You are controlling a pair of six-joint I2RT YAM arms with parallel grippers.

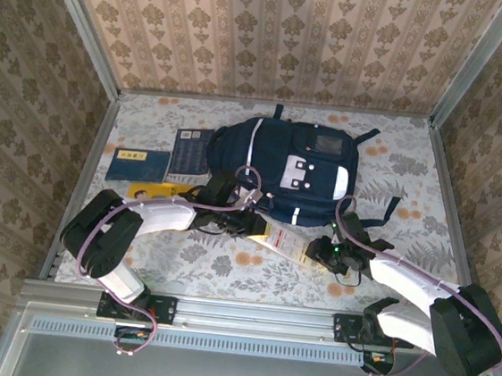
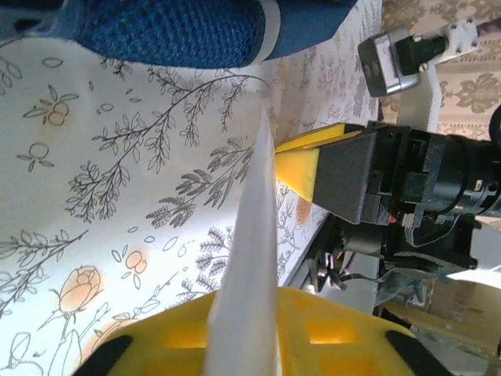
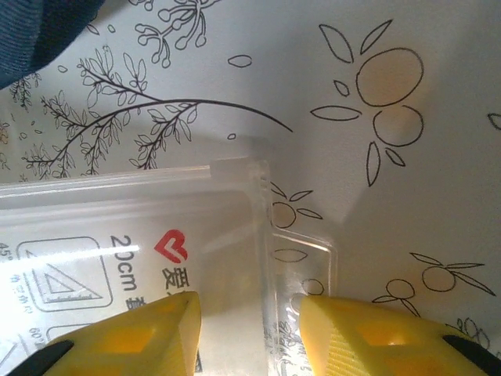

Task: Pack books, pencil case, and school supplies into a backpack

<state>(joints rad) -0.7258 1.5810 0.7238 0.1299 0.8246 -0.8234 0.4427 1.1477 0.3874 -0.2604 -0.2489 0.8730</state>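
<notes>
Top view: I'm seeing the backpack lying at the back of the table, with the books waiting beside it, so packing is barely starting. Left wrist: my left claw is pinching the white packet edge-on. Right wrist: my right claw is hanging half open, straddling that packet's clear corner without squeezing it.

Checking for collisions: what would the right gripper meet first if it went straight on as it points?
Likely the white packet, whose clear end lies just ahead of the right gripper; depth is unclear.
</notes>
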